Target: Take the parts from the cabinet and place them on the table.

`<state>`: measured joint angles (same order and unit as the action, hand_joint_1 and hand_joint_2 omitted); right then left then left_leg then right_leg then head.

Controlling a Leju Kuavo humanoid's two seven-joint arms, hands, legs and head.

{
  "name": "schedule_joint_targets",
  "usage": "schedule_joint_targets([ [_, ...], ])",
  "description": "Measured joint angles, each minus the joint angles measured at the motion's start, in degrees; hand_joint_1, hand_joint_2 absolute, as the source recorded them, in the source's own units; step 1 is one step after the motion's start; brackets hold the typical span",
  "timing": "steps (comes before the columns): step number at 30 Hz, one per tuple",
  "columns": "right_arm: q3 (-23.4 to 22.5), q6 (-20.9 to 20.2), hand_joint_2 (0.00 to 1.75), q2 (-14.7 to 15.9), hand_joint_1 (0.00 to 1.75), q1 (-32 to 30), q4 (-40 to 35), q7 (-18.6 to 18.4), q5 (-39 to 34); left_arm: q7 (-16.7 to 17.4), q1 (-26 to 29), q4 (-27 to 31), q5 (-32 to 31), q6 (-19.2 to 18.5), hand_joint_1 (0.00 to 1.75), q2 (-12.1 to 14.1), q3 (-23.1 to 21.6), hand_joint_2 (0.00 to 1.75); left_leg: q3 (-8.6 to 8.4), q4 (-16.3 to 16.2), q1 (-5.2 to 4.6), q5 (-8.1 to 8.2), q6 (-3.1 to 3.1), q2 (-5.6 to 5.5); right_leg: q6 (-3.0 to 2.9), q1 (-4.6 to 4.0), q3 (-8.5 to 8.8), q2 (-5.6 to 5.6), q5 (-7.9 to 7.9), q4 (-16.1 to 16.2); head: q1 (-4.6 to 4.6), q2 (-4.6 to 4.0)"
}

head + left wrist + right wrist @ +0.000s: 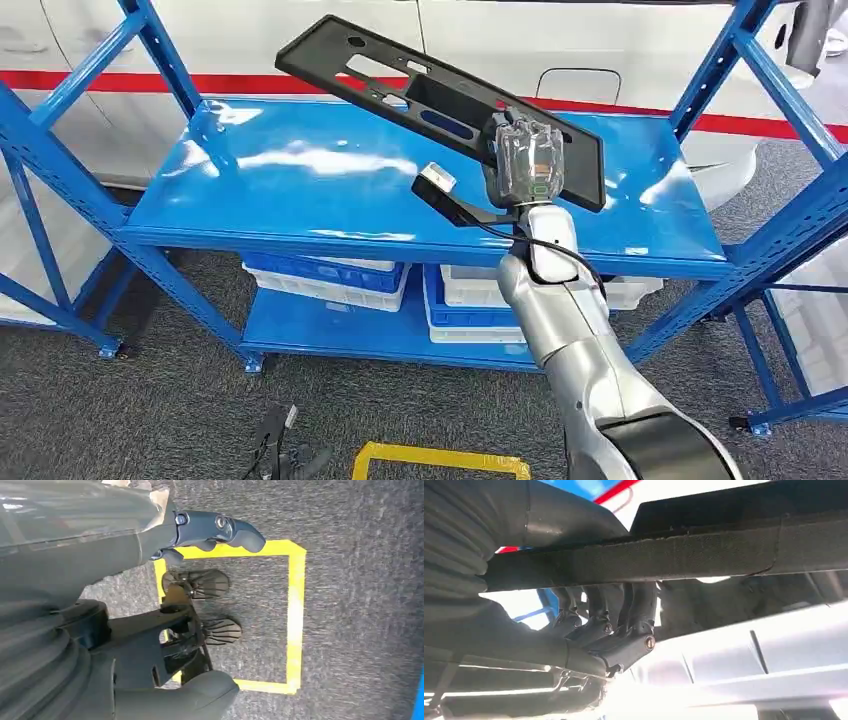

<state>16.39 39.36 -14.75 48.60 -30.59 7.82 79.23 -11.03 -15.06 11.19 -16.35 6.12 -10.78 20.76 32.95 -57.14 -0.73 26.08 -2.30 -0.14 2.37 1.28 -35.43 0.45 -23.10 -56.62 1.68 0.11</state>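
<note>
Black plastic, long and flat with several cut-out slots, the part (400, 85) is hanging above the top shelf (300, 190) of the blue cabinet (770, 230), tilted so its far left end is riding highest and its right end is dipping lowest. The right hand (527, 160) is gripping it near that right end; in the right wrist view the dark fingers (624, 615) are curling up around the part's edge (674, 555) with the thumb lying over the top. No portion of the part appears to be touching the shelf surface, though the right end is sitting close above it. The glossy blue shelf is lying open to the left and near sides beneath the part. The cabinet's uprights and diagonal braces are standing at both ends, well apart from the part. The right arm is reaching up and forward from the lower right, wrist roughly upright, a small camera bracket (440, 190) sticking out to its left. On the lower shelf, white and blue bins (330, 275) are sitting side by side. The left hand (210, 535) is hanging over grey carpet and a yellow taped square (295, 615), fingers loosely bent and holding nothing.
</note>
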Motion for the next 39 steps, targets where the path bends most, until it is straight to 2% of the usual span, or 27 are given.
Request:
schedule_joint_targets([
  [2, 0.00, 0.00, 1.75, -0.15, 1.75, -0.75, -1.65, 0.95, -0.77, -1.26, 0.19, 0.00, 0.07, -0.22, 0.00, 0.11, 0.04, 1.75, -0.09, 0.21, -0.07, -0.18, -0.26, 0.01, 0.29, -0.01, 0.13, 0.01, 0.19, 0.27, 0.04, 0.00],
  [3, -0.02, 0.02, 1.75, -0.20, 1.75, -1.20, -2.79, 1.45, -1.32, -1.72, 0.29, 0.00, 0.07, -0.29, 0.00, 0.13, 0.09, 1.75, -0.56, 1.11, 0.40, -0.71, -0.71, 0.17, 0.40, -0.47, 0.19, 0.03, 0.04, 0.19, -0.02, 0.00],
  [4, -0.07, 0.07, 1.75, -0.11, 1.75, -1.67, -4.04, 1.93, -1.89, -2.08, 0.39, 0.00, 0.11, -0.31, 0.00, 0.13, 0.17, 1.75, -0.92, 1.54, 0.65, -0.99, -0.84, 0.47, 0.35, -0.17, -0.54, -0.09, -0.55, -0.69, -0.07, 0.00],
  [5, -0.07, 0.13, 1.75, -0.09, 1.75, -1.96, -4.78, 2.32, -2.43, -2.22, 0.46, 0.00, 0.24, -0.35, 0.00, 0.18, 0.29, 1.75, -0.93, 1.67, 0.77, -1.08, -1.05, 0.42, 0.18, -0.38, -1.32, -0.08, -1.68, -2.60, -0.13, 0.00],
  [8, -0.09, 0.26, 1.75, 0.35, 1.75, -3.67, -7.41, 3.22, -3.91, -2.59, 0.89, 0.00, 0.35, -0.37, 0.00, 0.24, 0.79, 1.75, -0.90, 1.64, 0.80, -1.05, -1.09, 0.51, -0.20, -0.23, -7.35, -0.07, -6.48, -15.37, -0.22, 0.00],
  [9, -0.11, 0.26, 1.75, 0.50, 1.75, -4.30, -7.88, 3.39, -4.07, -2.63, 1.07, 0.00, 0.39, -0.37, 0.00, 0.26, 0.90, 1.75, -0.90, 1.62, 0.81, -1.02, -1.08, 0.51, 0.00, -0.20, -8.63, -0.07, -7.17, -17.99, -0.28, 0.00],
  [10, -0.20, 0.26, 1.75, 0.74, 1.75, -4.97, -8.46, 3.48, -4.24, -2.67, 1.28, 0.00, 0.42, -0.37, 0.00, 0.26, 0.98, 1.75, -0.93, 1.61, 0.85, -0.99, -1.03, 0.50, 0.33, -0.06, -9.16, -0.09, -7.12, -18.77, -0.33, 0.00],
  [11, -0.33, 0.26, 1.75, 0.89, 1.75, -5.38, -8.86, 3.50, -4.33, -2.67, 1.39, 0.00, 0.42, -0.37, 0.00, 0.28, 0.98, 1.75, -0.94, 1.56, 0.91, -0.92, -0.92, 0.46, 0.71, 0.07, -8.69, -0.10, -6.39, -17.43, -0.33, 0.00],
  [12, -0.46, 0.26, 1.75, 0.96, 1.75, -5.73, -9.28, 3.55, -4.37, -2.67, 1.46, 0.00, 0.42, -0.37, 0.00, 0.29, 1.01, 1.75, -0.96, 1.44, 1.03, -0.80, -0.75, 0.41, 1.28, 0.24, -7.01, -0.17, -4.84, -13.99, -0.35, 0.00],
  [14, -0.50, 0.26, 1.75, 1.07, 1.75, -6.09, -10.44, 4.07, -5.16, -2.72, 1.45, 0.00, 0.42, -0.37, 0.00, 0.29, 1.03, 1.75, -1.06, 0.84, 1.27, -0.24, 0.07, 0.39, 2.50, 0.64, -1.70, -0.71, -0.76, -3.36, -0.33, 0.00],
  [15, -0.59, 0.26, 1.75, 1.27, 1.75, -6.39, -11.09, 4.42, -5.86, -2.85, 1.44, 0.00, 0.46, -0.37, 0.00, 0.40, 1.14, 1.75, -0.90, 0.50, 0.97, 0.21, 0.70, 0.42, 2.23, 0.55, -0.25, -0.97, -0.94, -0.92, -0.53, 0.00],
  [16, -0.66, 0.31, 1.75, 1.33, 1.75, -7.18, -12.12, 5.19, -6.85, -3.00, 1.44, 0.00, 0.50, -0.37, 0.00, 0.39, 1.33, 1.75, -0.84, 0.33, 0.87, 0.34, 0.96, 0.32, 1.30, 0.41, -0.09, -0.37, -0.67, -0.71, -0.33, 0.00],
  [18, -1.27, 0.33, 1.75, 1.97, 1.75, -9.62, -14.86, 6.28, -8.79, -3.35, 1.66, 0.00, 0.59, -0.44, 0.00, 0.42, 1.55, 1.75, -1.09, 0.84, 1.16, 0.15, 1.24, 0.29, 0.78, -0.05, 0.03, -0.40, -0.78, -0.78, -0.29, 0.00],
  [20, -2.08, 0.35, 1.75, 2.56, 1.75, -12.37, -18.20, 7.81, -11.11, -3.70, 1.78, 0.00, 0.79, -0.50, 0.00, 0.50, 1.84, 1.75, -0.96, 0.58, 1.44, 0.70, 1.83, 0.28, -0.25, 0.64, 0.22, -0.38, -0.58, -0.44, -0.28, 0.00],
  [22, -2.95, 0.35, 1.75, 3.17, 1.75, -15.21, -21.98, 9.38, -13.79, -3.96, 1.83, 0.00, 1.11, -0.50, 0.00, 0.66, 2.34, 1.75, 1.38, -5.25, 1.53, 4.64, 2.31, 0.25, -1.10, 0.56, 0.25, -0.30, -0.66, -0.44, 0.37, 0.00],
  [24, -3.83, 0.35, 1.75, 3.89, 1.75, -18.62, -25.54, 10.28, -15.83, -4.14, 2.13, 0.00, 1.33, -0.50, 0.00, 0.79, 2.80, 1.75, 5.92, -14.74, 1.57, 8.85, 2.66, 0.25, -1.33, 0.41, 0.25, -0.30, -0.64, -0.45, 0.39, 0.00],
  [25, -4.22, 0.35, 1.75, 4.26, 1.75, -20.24, -27.14, 10.63, -16.49, -4.25, 2.31, 0.00, 1.46, -0.55, 0.00, 0.88, 2.97, 1.75, 7.20, -17.23, 1.57, 9.32, 2.71, 0.25, -1.33, 0.41, 0.25, -0.30, -0.64, -0.45, 0.41, 0.00],
  [26, -4.57, 0.35, 1.75, 4.59, 1.75, -21.76, -28.67, 10.97, -17.20, -4.40, 2.41, 0.00, 1.64, -0.53, 0.00, 0.92, 3.17, 1.75, 7.26, -17.09, 1.60, 8.55, 2.64, 0.26, -1.33, 0.42, 0.27, -0.28, -0.64, -0.46, 0.39, 0.00],
  [27, -4.98, 0.35, 1.75, 4.90, 1.75, -23.64, -30.51, 11.41, -18.01, -4.56, 2.42, 0.00, 1.66, -0.53, 0.00, 1.01, 3.43, 1.75, 5.90, -13.98, 1.67, 6.27, 2.43, 0.25, -1.33, 0.42, 0.27, -0.25, -0.64, -0.46, 0.48, 0.00],
  [29, -5.66, 0.35, 1.75, 5.29, 1.75, -26.14, -33.96, 11.94, -19.21, -4.95, 2.38, 0.00, 1.75, -0.46, 0.00, 1.23, 3.93, 1.75, 0.44, -3.46, 1.69, 1.40, 1.89, 0.21, -1.26, 0.44, 0.38, -0.04, -0.60, -0.46, 0.48, 0.00],
  [30, -5.79, 0.35, 1.75, 5.42, 1.75, -27.02, -35.16, 12.07, -19.63, -5.08, 2.34, 0.00, 1.81, -0.44, 0.00, 1.31, 4.09, 1.75, -1.36, -0.05, 1.67, 1.03, 1.67, -0.02, -1.18, 0.38, 0.42, -0.01, -0.55, -0.46, 0.48, 0.00],
  [31, -5.92, 0.35, 1.75, 5.64, 1.75, -28.00, -36.69, 12.09, -19.98, -5.19, 2.30, 0.00, 1.92, -0.37, 0.00, 1.33, 4.26, 1.75, -1.40, 0.21, 1.31, 1.04, 1.65, -0.03, -0.97, -0.20, 0.32, 0.01, -0.47, -0.55, 0.41, 0.00],
  [33, -5.95, 0.35, 1.75, 5.84, 1.75, -29.57, -38.59, 12.14, -20.35, -5.36, 2.35, 0.00, 2.27, -0.35, 0.00, 1.44, 4.37, 1.75, -1.13, -0.05, 0.96, 0.96, 1.34, -0.02, -0.30, 0.03, 0.35, 0.00, -0.26, -0.38, 0.46, 0.00],
  [35, -5.97, 0.35, 1.75, 6.12, 1.75, -30.94, -40.31, 12.11, -20.61, -5.45, 2.31, 0.00, 2.32, -0.29, 0.00, 1.49, 4.68, 1.75, -1.10, 0.62, 1.12, 0.03, 0.17, 0.06, 0.50, -0.02, 0.24, 0.00, -0.04, -0.24, 0.44, 0.00],
  [36, -5.97, 0.35, 1.75, 6.34, 1.75, -31.33, -40.79, 12.14, -20.66, -5.47, 2.30, 0.00, 2.32, -0.29, 0.00, 1.42, 4.77, 1.75, -1.08, 0.73, 1.19, -0.23, -0.12, 0.30, 0.47, 0.23, -0.47, -0.05, -0.72, -1.11, 0.41, 0.00],
  [37, -5.97, 0.35, 1.75, 6.53, 1.75, -31.60, -41.49, 12.14, -20.77, -5.54, 2.29, 0.02, 2.36, -0.31, 0.00, 1.44, 4.98, 1.75, -0.80, 0.73, 1.18, -0.52, -0.65, 0.32, -0.08, 0.14, -2.29, -0.07, -3.52, -5.44, 0.04, 0.00],
  [39, -5.97, 0.35, 1.75, 6.93, 1.75, -32.22, -41.95, 12.14, -20.77, -5.54, 2.36, 0.00, 2.38, -0.31, 0.00, 1.42, 5.18, 1.75, -0.40, 0.70, 0.97, -0.71, -0.92, 0.43, -0.42, 0.10, -6.58, -0.08, -7.78, -15.63, 0.04, 0.00],
])
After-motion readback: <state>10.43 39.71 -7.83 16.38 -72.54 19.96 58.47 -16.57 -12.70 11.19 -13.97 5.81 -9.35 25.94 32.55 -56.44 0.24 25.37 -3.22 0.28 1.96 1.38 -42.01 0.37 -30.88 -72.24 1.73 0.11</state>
